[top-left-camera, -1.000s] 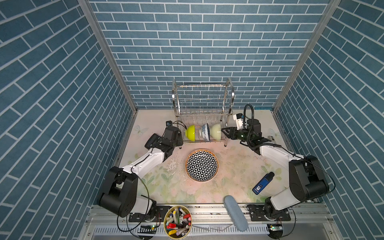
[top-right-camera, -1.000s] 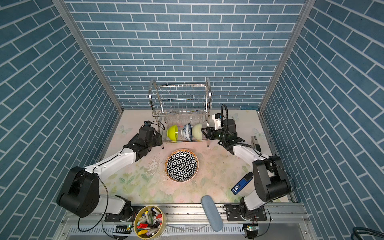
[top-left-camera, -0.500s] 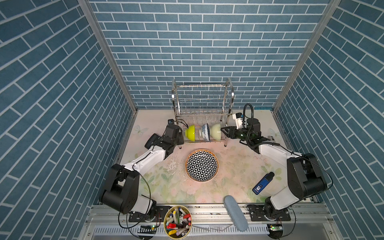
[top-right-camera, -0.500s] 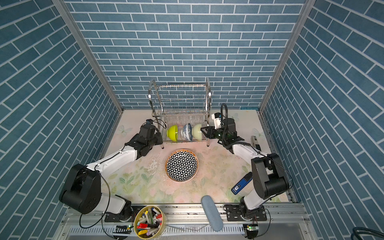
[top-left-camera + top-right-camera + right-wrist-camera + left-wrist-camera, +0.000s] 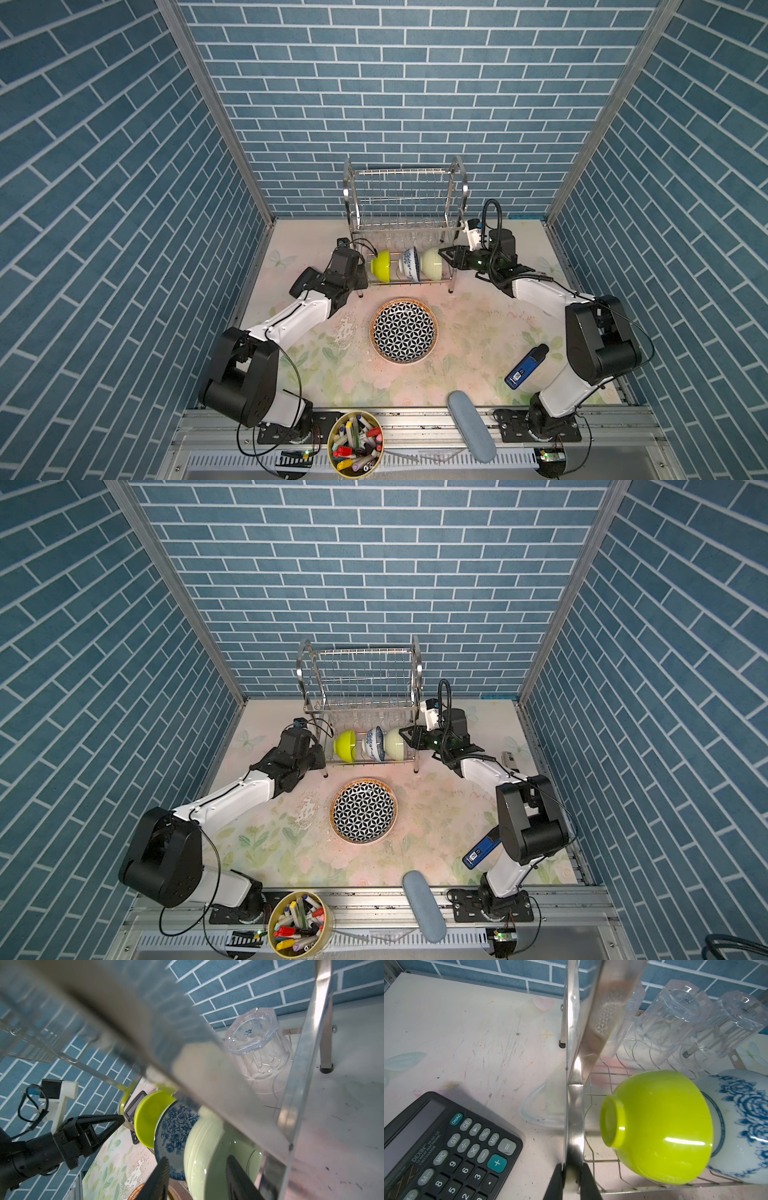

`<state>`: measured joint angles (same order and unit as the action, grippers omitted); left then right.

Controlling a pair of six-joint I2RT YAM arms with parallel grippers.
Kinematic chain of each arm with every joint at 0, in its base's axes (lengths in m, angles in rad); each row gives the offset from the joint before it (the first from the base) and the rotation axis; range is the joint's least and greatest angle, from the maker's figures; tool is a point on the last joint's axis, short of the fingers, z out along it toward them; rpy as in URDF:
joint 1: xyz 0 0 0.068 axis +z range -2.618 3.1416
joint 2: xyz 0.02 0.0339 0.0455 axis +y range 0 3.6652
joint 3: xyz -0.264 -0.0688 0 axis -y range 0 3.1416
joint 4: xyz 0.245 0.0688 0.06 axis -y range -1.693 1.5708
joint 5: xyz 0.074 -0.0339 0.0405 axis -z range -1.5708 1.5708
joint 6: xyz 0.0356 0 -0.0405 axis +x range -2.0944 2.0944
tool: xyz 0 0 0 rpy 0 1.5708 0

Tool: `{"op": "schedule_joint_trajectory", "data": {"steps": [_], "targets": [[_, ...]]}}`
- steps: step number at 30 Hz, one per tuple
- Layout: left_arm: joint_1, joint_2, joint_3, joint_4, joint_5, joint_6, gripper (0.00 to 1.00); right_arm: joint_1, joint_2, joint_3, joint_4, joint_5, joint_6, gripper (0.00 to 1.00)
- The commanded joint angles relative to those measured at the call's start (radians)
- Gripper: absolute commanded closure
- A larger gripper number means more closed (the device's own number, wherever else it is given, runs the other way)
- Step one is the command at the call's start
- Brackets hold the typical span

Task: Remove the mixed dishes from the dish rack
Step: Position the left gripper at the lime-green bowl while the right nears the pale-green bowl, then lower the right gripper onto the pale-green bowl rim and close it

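Gripping dish rack [image 5: 602, 1012] side frame with left gripper [image 5: 572, 1168], jaws clamped on it. Straddling pale-green bowl [image 5: 431, 266] rim with right gripper [image 5: 197, 1159], jaws apart. Seeing lime bowl [image 5: 381, 266] and blue-on-white bowl [image 5: 409, 266] beside it on edge in lower tier, tumblers [image 5: 675, 1012] behind. Seeing star-patterned plate [image 5: 404, 330] flat on tabletop [image 5: 478, 324] in front of rack

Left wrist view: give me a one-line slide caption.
Left claw clamped on the dish rack side frame, beside the lime bowl, tumblers and a calculator.
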<state>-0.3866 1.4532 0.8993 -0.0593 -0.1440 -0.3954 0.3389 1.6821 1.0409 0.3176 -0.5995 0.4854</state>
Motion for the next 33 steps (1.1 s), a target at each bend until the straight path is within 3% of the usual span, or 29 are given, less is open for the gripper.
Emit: {"op": "schedule_joint_trajectory", "data": {"steps": [1, 19, 33], "targets": [[0.007, 0.010, 0.028, -0.012, -0.018, -0.016, 0.90, -0.003, 0.030, 0.046, -0.010, -0.002, -0.017, 0.55], [0.008, 0.006, 0.023, -0.011, -0.013, -0.022, 0.90, 0.048, 0.083, 0.048, -0.019, 0.029, 0.012, 0.54], [0.008, 0.007, 0.021, -0.008, -0.012, -0.020, 0.90, 0.087, -0.002, -0.007, -0.039, 0.094, -0.018, 0.54]]}}
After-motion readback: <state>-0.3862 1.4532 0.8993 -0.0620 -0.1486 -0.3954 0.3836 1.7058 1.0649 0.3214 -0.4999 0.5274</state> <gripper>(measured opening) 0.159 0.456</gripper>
